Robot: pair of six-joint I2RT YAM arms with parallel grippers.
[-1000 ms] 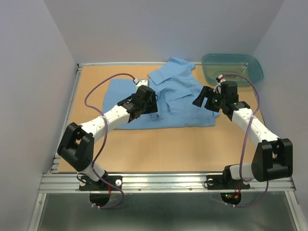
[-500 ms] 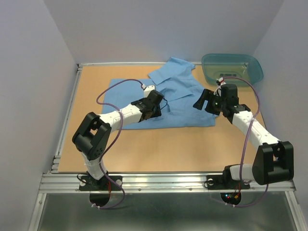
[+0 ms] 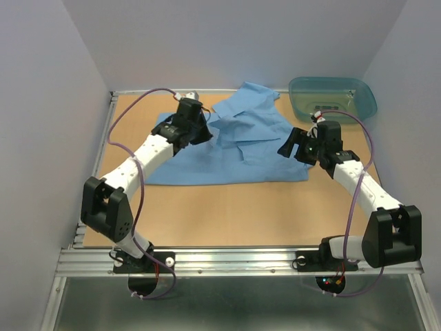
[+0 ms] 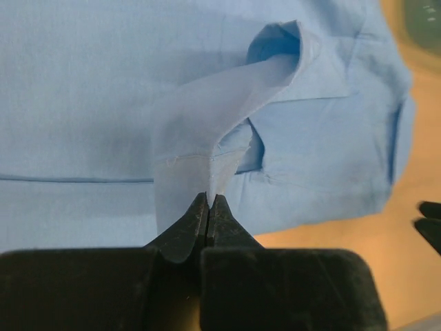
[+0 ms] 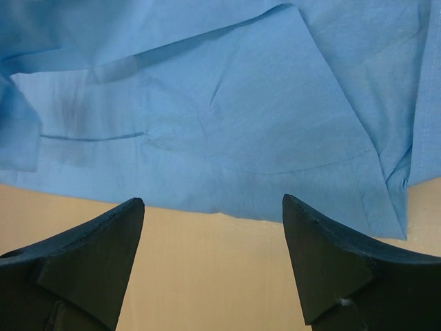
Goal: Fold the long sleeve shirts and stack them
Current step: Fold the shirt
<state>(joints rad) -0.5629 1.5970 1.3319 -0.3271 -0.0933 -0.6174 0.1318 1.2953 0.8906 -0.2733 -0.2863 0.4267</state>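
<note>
Blue cotton across the far half of the table (image 3: 227, 207): a long sleeve shirt (image 3: 241, 155), spread mostly flat, long axis running left to right in the top view, a sleeve toward the far edge and just left of the teal tub (image 3: 334, 96). Hard to tell whether one shirt or two overlapping. Pinched at a sleeve by the left gripper (image 4: 209, 203), fingertips pressed tight together on a thin fold of cloth. Drawn up from the sleeve into a taut ridge leading straight into those tips, with the remaining cloth lying on the table beneath. From above, held over the middle of the shirt, so the cloth stretches away to both sides of that grip. Over the shirt's near right edge, the right gripper (image 5: 212, 203): jaws wide apart, holding nothing, hem running crosswise just ahead of the two fingers, bare table on the near side. Nearer the left end, the left arm; nearer the right end, the right arm. Judged as the start of a fold, likely carrying the pinched cloth across the long axis. Worth watching for cloth slipping from so narrow a pinch.
</note>
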